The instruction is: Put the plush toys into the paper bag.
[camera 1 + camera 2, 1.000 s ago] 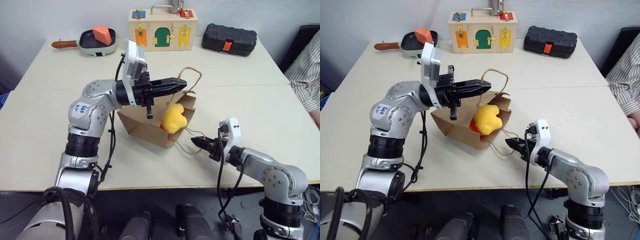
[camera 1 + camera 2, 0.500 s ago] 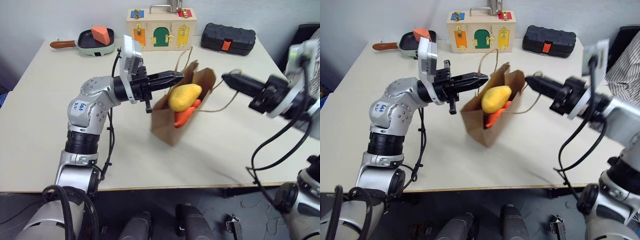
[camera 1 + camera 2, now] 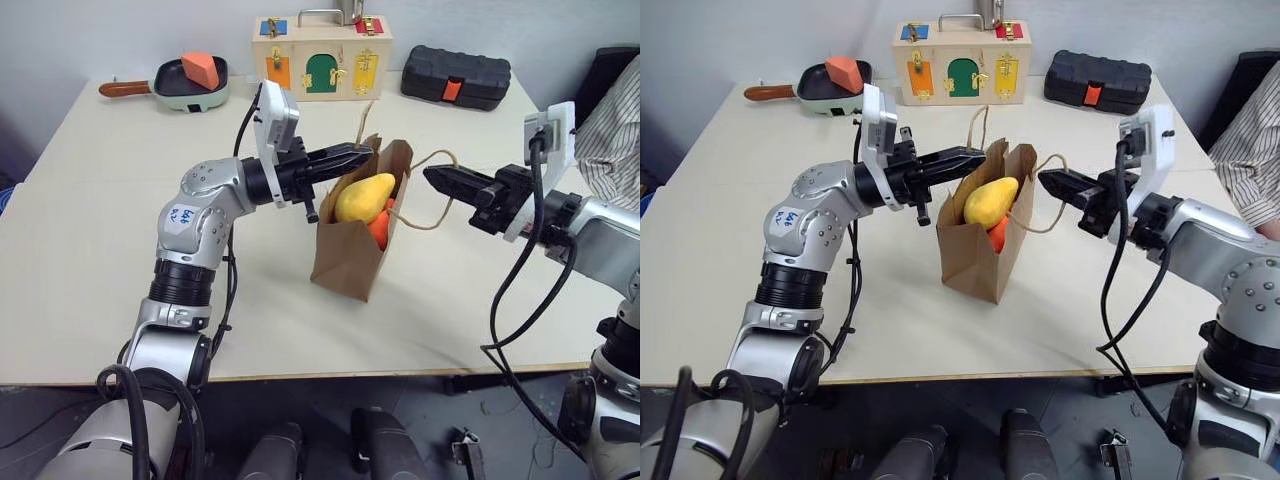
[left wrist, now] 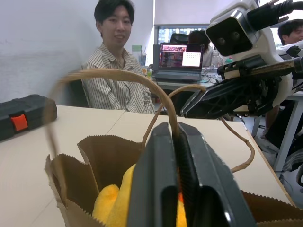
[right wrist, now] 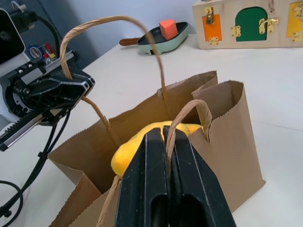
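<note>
Both toys, yellow (image 3: 990, 201) and orange (image 3: 997, 235), are lodged in the upright bag (image 3: 975, 255); its handles are pinched by the closed left gripper (image 3: 978, 156) and right gripper (image 3: 1045, 178)

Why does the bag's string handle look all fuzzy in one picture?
In the left wrist view the near handle is moving, so its left part is smeared. In the right wrist view the other handle looks crisp. The paper bag is sharp in the left eye view.
</note>
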You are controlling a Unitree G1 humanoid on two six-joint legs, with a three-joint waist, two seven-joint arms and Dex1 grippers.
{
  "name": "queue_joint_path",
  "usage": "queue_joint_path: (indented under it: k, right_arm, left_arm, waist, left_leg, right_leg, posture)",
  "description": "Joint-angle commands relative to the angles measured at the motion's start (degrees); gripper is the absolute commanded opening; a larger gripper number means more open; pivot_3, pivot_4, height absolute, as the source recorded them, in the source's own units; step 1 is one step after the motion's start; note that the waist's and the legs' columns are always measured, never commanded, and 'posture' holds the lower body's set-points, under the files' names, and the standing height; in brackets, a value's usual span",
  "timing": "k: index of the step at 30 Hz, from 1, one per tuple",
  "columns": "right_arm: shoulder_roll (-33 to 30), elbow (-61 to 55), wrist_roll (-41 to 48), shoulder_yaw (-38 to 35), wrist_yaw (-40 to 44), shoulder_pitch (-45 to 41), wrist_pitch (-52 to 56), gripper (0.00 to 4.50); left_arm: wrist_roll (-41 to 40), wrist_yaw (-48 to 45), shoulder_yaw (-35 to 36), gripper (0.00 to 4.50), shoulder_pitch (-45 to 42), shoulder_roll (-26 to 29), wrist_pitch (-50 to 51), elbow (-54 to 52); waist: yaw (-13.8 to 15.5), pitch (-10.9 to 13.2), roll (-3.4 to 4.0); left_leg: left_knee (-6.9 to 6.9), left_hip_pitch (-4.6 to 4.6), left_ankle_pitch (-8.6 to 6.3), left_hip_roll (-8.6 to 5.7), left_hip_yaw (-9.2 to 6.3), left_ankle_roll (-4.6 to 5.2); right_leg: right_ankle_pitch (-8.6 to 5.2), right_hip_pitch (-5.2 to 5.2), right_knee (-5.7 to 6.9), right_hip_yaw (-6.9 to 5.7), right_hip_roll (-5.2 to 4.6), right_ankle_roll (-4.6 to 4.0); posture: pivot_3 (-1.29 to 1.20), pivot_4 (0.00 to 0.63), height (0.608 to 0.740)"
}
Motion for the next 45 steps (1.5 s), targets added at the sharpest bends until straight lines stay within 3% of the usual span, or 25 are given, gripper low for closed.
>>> queue_joint_path:
  k: [1,4,8,11,17,20,23,28,36,45]
  right_arm:
    - [-1.24,-2.69,3.3,-2.8,1.96,-0.02,-2.82,0.95]
    - [-4.66,-5.65,4.18,-3.58,8.17,1.61,-4.63,1.92]
    - [-11.63,-8.47,-1.1,-3.33,16.69,7.11,-8.41,3.28]
    - [-15.75,-8.45,-2.11,-6.82,22.54,12.37,-10.49,3.29]
    - [-18.07,-7.9,-1.18,-14.62,31.42,23.77,-12.01,3.29]
    - [-16.17,-9.08,-4.01,-13.1,32.82,29.26,-14.64,2.74]
    - [-13.09,-10.93,-12.23,-5.99,32.1,33.79,-20.19,1.71]
    - [-5.56,-8.95,-25.35,8.36,27.4,30.81,-28.5,0.02]
    - [2.47,-4.62,-34.02,19.29,25.27,22.9,-33.24,0.02]
    - [6.08,-4.9,-37.25,23.72,24.32,20.77,-32.68,0.02]
  left_arm:
    - [-2.4,-0.63,2.29,1.46,0.42,1.9,1.61,-4.64]
    - [-5.4,-0.66,3.89,2.32,2.59,4.78,5.79,-11.53]
    - [-8.72,0.68,6.53,3.6,7.1,9.93,10.91,-20.11]
    - [-11.89,2.21,10.29,4.46,12.59,15.12,15.37,-26.66]
    - [-10.55,5.9,11.59,4.46,26.82,20.09,16.26,-35.98]
    - [-6.97,8.13,7.99,4.5,31.77,18.2,12.67,-37.52]
    - [-4.01,10.06,4.37,4.5,32.8,14.81,9.28,-36.1]
    - [-1.99,10.75,0.46,4.5,28.89,9.02,5.63,-30.13]
    - [-0.48,6.73,-5.43,4.5,22.98,4.78,3.49,-23.4]
    - [3.47,8.26,-9.03,4.5,21.27,0.78,1.52,-20.02]
  waist:
    - [0.01,0.0,0.0]
    - [0.01,0.0,0.0]
    - [0.14,0.0,0.0]
    - [0.24,0.0,0.0]
    - [1.3,0.0,0.0]
    - [1.82,0.0,-0.01]
    - [2.75,0.0,-0.02]
    - [2.92,0.0,-0.02]
    - [1.95,0.0,-0.02]
    - [1.47,-0.01,-0.02]
  left_leg:
    - [0.0,0.0,0.0,0.0,0.0,0.0]
    - [-0.02,0.0,0.0,0.0,0.0,0.0]
    - [-0.09,0.01,0.0,0.01,-0.03,0.0]
    - [-0.08,0.04,0.0,0.01,-0.04,0.01]
    - [-0.16,0.19,-0.01,0.02,-0.03,0.02]
    - [-0.11,0.2,-0.01,0.01,0.02,0.02]
    - [0.0,0.2,-0.02,0.01,0.02,0.03]
    - [0.06,0.2,-0.03,0.0,0.16,0.04]
    - [0.01,0.18,-0.03,0.01,0.17,0.03]
    - [0.02,0.19,-0.03,0.01,0.12,0.03]
  right_leg:
    - [0.0,0.0,0.0,-0.01,0.0,0.0]
    - [0.0,-0.01,-0.03,0.0,0.0,0.0]
    - [0.0,0.02,-0.12,-0.01,0.0,0.0]
    - [0.0,0.07,-0.13,-0.02,0.0,0.0]
    - [0.0,0.22,-0.22,0.0,0.0,0.0]
    - [0.0,0.23,-0.35,0.03,0.0,0.0]
    - [0.01,0.27,-0.35,0.03,-0.01,0.01]
    - [0.03,0.21,-0.28,0.13,0.01,0.03]
    - [0.03,0.1,-0.27,0.1,0.04,0.02]
    - [0.04,0.12,-0.26,0.08,0.04,0.02]
  posture:
    - [0.0,0.15,0.74]
    - [0.0,0.15,0.74]
    - [0.0,0.15,0.74]
    - [0.0,0.15,0.74]
    - [0.0,0.15,0.74]
    - [0.0,0.15,0.74]
    - [0.0,0.15,0.74]
    - [0.0,0.15,0.74]
    - [0.0,0.15,0.74]
    - [0.0,0.15,0.74]
